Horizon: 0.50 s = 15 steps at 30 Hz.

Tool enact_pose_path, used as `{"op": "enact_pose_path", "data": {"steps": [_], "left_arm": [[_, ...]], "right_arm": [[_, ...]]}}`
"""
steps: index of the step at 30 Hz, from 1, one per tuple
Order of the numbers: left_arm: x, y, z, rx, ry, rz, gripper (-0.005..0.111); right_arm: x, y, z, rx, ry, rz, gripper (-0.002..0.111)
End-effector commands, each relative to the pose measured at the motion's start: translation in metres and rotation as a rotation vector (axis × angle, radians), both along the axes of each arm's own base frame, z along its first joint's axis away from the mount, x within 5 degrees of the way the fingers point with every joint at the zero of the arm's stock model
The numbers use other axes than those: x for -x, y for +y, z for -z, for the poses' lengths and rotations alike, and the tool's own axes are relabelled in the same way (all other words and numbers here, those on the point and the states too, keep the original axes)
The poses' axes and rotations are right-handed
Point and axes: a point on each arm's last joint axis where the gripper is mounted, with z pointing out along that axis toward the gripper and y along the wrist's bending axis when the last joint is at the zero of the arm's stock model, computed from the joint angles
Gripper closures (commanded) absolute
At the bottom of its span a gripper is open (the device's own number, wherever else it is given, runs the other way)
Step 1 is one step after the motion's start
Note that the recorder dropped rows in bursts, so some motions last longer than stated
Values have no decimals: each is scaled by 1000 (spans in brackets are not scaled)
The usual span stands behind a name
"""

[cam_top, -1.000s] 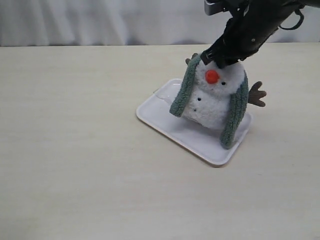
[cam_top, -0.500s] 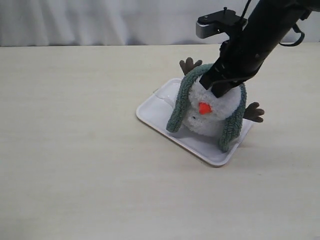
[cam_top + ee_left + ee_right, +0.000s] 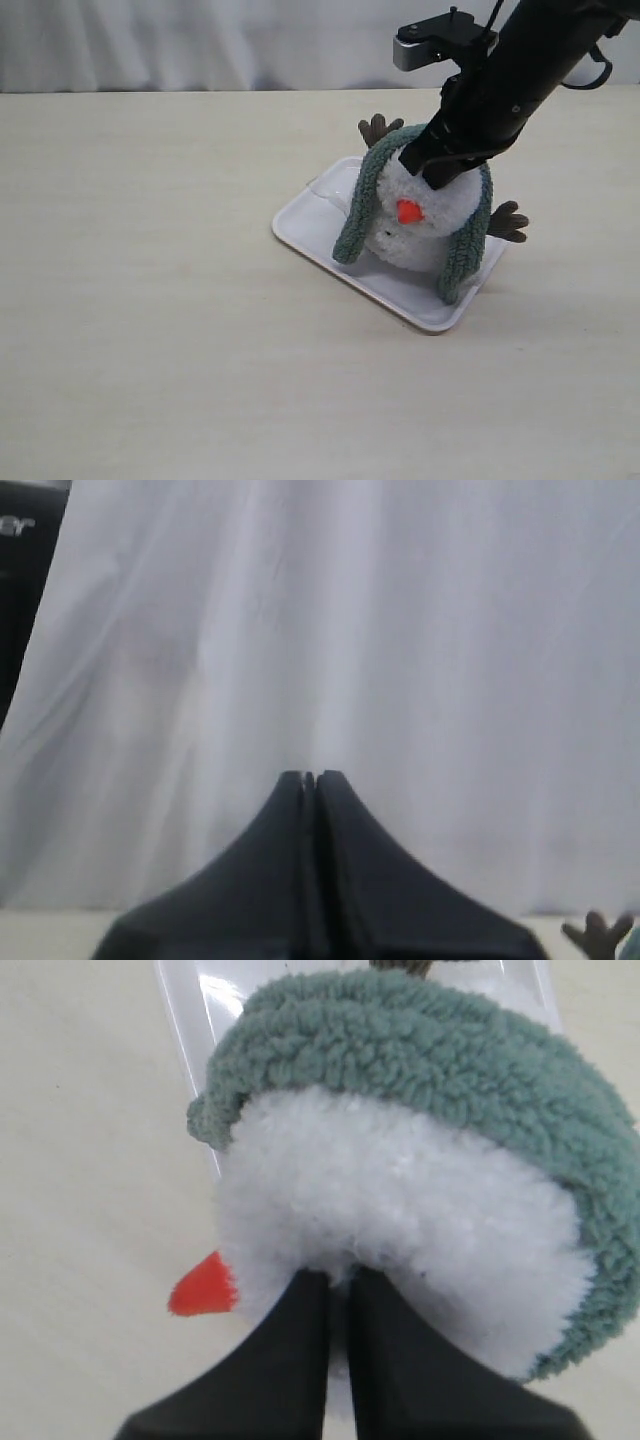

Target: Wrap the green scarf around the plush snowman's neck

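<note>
The left gripper (image 3: 311,777) appears only in its wrist view. Its jaws are pressed together on nothing, and it faces a white curtain (image 3: 420,630). On the pale wooden table (image 3: 150,300), right of centre, a white tray (image 3: 300,228) carries the plush snowman (image 3: 425,225). The snowman leans forward so that its orange nose (image 3: 408,211) points down toward the tray.

The green scarf (image 3: 357,205) arches behind the snowman's upper ball, with one end hanging down each side of the face to the tray. From the upper right, the right gripper (image 3: 437,172) bears on the top of the head. Its jaws are nearly together and seem to pinch a tuft of white fluff, though the fur hides the tips. A brown twig arm (image 3: 508,222) sticks out farthest right.
</note>
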Motion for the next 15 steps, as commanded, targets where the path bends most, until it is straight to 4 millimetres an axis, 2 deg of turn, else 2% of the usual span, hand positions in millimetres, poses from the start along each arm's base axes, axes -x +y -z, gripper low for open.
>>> {"op": "enact_pose_path", "data": {"steps": [1,5,7,10,12,15], "left_arm": [[8,0,-18,93,-210,42,107],[8,-1,-19,260,-190,118,107],[8,-3,-35,153,-121,96,107],[-6,-5,-53,179,16,105,107],[-24,-22,-60,139,63,255,107],[-49,-49,-58,59,139,492,107]], "right_arm": [[0,-1,5,20,7,0,104],[0,-1,5,20,7,0,104],[0,-1,5,20,7,0,104],[-1,-1,5,18,1,1,104],[-1,-1,5,18,1,1,104],[0,-1,5,14,8,2,104]]}}
